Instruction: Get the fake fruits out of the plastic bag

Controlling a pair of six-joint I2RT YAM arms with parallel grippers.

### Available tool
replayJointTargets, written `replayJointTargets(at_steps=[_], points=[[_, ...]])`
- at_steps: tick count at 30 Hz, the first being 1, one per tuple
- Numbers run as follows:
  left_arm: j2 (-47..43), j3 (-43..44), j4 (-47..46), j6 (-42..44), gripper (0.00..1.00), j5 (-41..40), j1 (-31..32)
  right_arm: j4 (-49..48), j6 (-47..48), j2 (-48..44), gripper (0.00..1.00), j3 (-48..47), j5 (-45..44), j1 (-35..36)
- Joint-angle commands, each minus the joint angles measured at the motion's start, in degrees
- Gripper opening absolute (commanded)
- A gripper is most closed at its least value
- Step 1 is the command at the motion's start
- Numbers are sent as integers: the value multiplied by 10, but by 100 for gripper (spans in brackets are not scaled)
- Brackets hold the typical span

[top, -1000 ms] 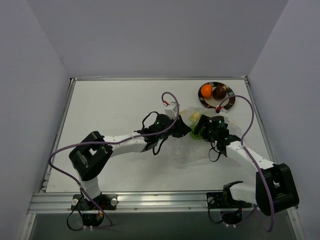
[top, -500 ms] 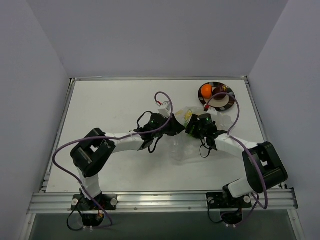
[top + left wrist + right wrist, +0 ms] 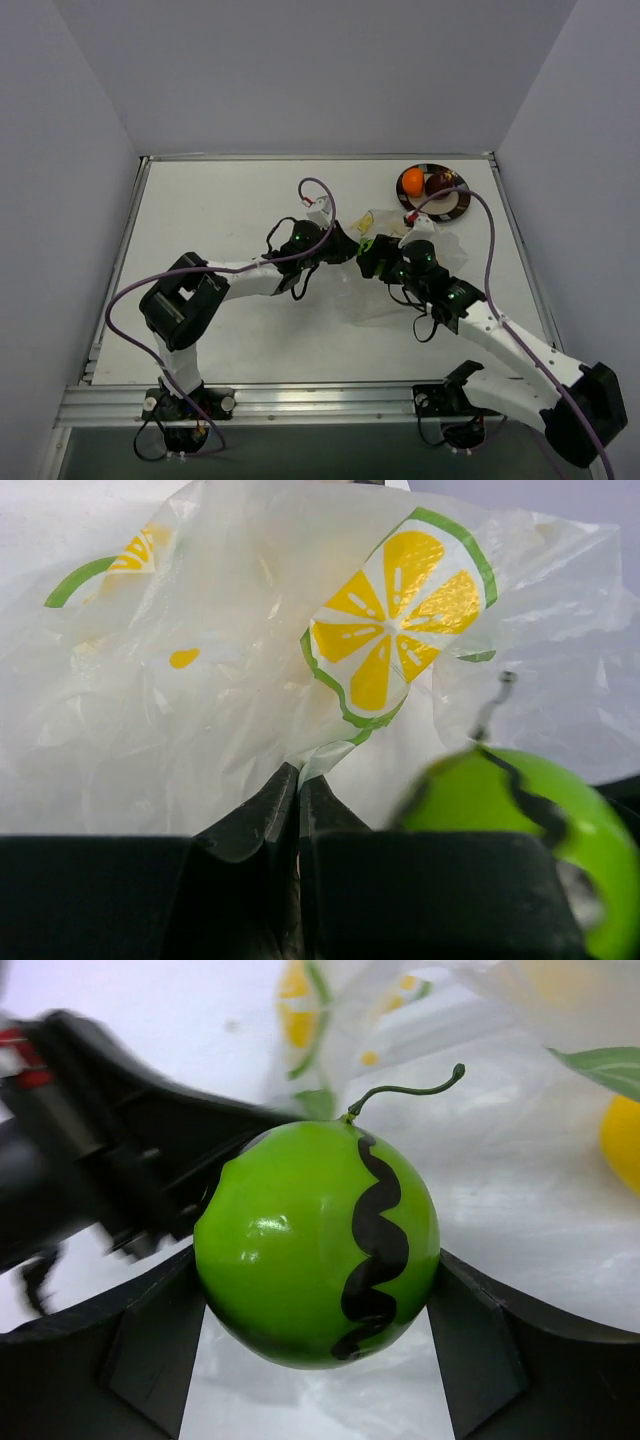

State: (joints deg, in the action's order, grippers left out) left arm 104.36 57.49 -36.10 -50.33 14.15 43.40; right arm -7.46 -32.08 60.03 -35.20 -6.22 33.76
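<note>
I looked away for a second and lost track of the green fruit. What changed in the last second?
The right gripper, fingers around the green fruit, carried it left in the overhead view, its elbow swinging toward the near right corner. The left gripper shifted slightly left, still pinching the bag. The plate with its orange fruit and dark fruit stayed put.

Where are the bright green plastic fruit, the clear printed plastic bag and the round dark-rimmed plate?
green fruit [image 3: 315, 1250]: right wrist view, front face
plastic bag [image 3: 200, 730]: left wrist view, wrinkled film
plate [image 3: 450, 212]: top view, dark rim
</note>
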Motion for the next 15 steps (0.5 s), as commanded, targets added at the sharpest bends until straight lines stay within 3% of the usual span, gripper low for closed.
replayJointTargets(at_steps=[1, 6, 8, 13, 15], points=[[-21, 25, -20, -11, 2, 5, -1, 60, 1, -75, 48, -9, 56, 13], [-35, 18, 1, 3, 2, -9, -1, 72, 27, -104, 47, -82, 112, 20], [-49, 6, 8, 17, 2, -17, -1, 72, 58, -84, 48, -160, 113, 19], [-65, -7, 21, 28, 2, -16, -3, 54, 118, -1, 46, -318, -40, 5], [-68, -5, 35, 34, 2, -15, -3, 38, 131, 23, 45, -362, -79, -45]])
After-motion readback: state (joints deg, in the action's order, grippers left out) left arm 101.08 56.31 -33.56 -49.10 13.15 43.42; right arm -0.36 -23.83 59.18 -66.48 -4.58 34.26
